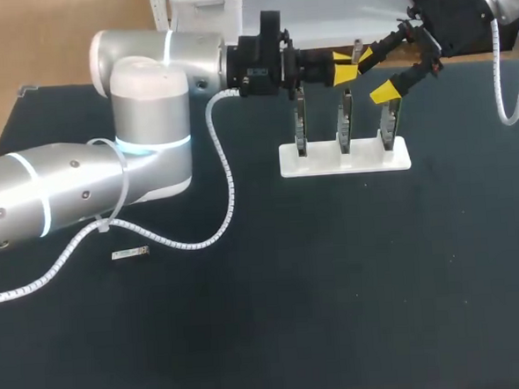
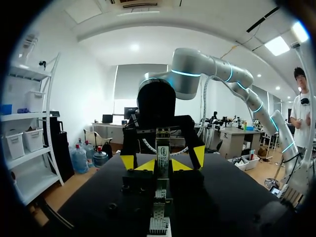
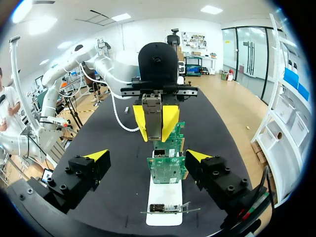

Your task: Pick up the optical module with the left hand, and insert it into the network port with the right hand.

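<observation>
My left gripper (image 1: 343, 67) is shut on a silver optical module (image 2: 162, 148), held in the air above the middle network card (image 1: 345, 123). Three such cards stand upright in a white stand (image 1: 328, 162). In the right wrist view the module (image 3: 152, 116) stands upright, its long side facing the camera, pinched between the left arm's yellow fingertips (image 3: 140, 121), with the green cards (image 3: 166, 168) under it. My right gripper (image 1: 376, 74) faces the left one from the right, wide open, its fingers (image 3: 97, 156) on either side of the module without touching it.
A second optical module (image 1: 129, 253) lies on the dark table at the left, under my left arm. The left arm's white cable (image 1: 226, 174) loops across the table beside the stand.
</observation>
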`<state>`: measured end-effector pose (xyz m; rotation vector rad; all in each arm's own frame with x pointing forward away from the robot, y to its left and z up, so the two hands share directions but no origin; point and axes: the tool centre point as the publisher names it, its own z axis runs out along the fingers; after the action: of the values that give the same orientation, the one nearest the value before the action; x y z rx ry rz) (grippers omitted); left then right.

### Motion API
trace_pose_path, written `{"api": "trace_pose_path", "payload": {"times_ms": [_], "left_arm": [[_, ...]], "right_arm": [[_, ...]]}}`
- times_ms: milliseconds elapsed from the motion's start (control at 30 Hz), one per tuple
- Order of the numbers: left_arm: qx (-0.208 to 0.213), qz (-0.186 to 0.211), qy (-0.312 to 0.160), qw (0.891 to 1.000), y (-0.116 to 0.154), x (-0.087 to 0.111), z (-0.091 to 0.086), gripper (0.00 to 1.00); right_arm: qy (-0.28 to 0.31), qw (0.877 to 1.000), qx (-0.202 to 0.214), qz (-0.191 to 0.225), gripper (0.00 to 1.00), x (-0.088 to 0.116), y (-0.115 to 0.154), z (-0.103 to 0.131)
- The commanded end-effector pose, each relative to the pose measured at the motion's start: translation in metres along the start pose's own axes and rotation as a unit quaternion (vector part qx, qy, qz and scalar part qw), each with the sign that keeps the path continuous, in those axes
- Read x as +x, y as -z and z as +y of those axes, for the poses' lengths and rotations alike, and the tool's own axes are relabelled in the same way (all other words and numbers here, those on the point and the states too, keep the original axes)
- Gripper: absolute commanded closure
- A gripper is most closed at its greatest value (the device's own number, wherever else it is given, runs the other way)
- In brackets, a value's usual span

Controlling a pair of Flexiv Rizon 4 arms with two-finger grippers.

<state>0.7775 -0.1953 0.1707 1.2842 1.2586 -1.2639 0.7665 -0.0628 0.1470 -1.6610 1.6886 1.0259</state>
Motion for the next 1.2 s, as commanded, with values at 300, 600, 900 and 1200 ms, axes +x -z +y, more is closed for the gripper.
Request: {"api": "trace_pose_path", "payload": {"times_ms": [300,600,900,1200], "left_arm": [[-0.005,0.001,0.004,1.000,0.005,0.005,0.001,1.00],[-0.010,0.013,-0.001,1.000,0.004,0.011,0.003,1.00],[-0.017,0.003,0.003,1.000,0.006,0.014,0.006,1.00],[-0.019,0.002,0.005,1.000,0.007,0.015,0.006,1.00]], "right_arm": [[0.000,1.000,0.003,0.000,0.00,0.000,0.000,0.003],[0.000,1.000,0.003,0.000,0.00,0.000,0.000,0.003],[0.000,1.000,0.003,0.000,0.00,0.000,0.000,0.003],[0.000,1.000,0.003,0.000,0.00,0.000,0.000,0.003]]}}
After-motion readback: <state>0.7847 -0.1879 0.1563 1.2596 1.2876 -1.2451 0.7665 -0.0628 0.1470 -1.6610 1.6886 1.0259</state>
